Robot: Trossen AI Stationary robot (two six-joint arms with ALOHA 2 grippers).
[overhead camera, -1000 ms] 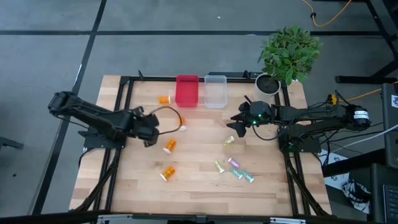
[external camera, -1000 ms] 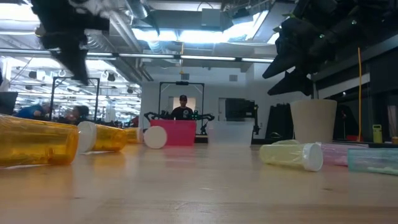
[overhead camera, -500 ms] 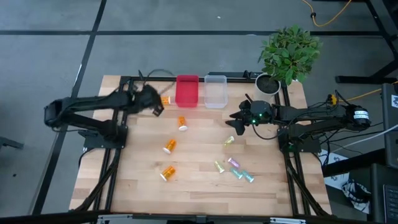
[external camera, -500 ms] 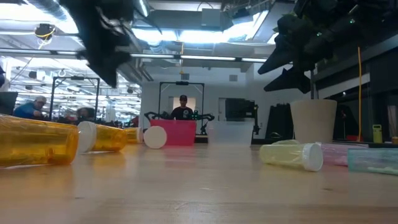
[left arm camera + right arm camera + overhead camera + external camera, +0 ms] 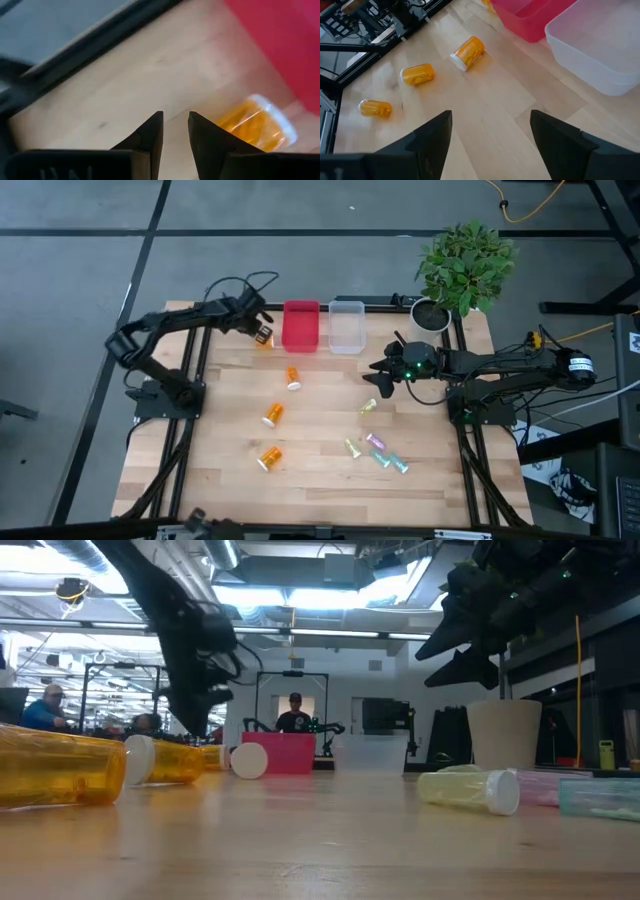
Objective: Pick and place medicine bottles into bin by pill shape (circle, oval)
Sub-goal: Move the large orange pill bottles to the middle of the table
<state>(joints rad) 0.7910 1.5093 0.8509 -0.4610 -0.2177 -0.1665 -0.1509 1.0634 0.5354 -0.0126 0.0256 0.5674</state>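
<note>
We are looking at the orange bottle [image 5: 263, 339] lying at the far edge of the wooden table [image 5: 320, 470], just left of the red bin [image 5: 301, 326]; in the left wrist view it [image 5: 255, 125] is showing on its side right beside the red wall. The left gripper [image 5: 257, 330] is hovering over that bottle, and its fingers [image 5: 150, 135] are sitting nearly together with only a narrow slit between them, gripping nothing.

Three more orange bottles are lying on the left half of the table: one [image 5: 292, 378] near the middle with its white cap toward us, one [image 5: 272, 414] below it, and one [image 5: 269, 458] nearest the front edge. We are seeing the slim pale vials on the right half: a yellow one [image 5: 368, 408] alone, then a cluster of a yellow-green [image 5: 353, 448], a purple [image 5: 376, 442] and two teal ones [image 5: 390, 462] lying close together.

The right gripper [image 5: 380, 376] is hanging above the table near the clear bin [image 5: 346, 326], its fingers [image 5: 560, 142] spread wide apart and holding nothing. The clear bin is standing just right of the red one. A potted plant [image 5: 462, 268] is sitting at the far right corner, and a person [image 5: 293, 713] is showing in the room beyond
</note>
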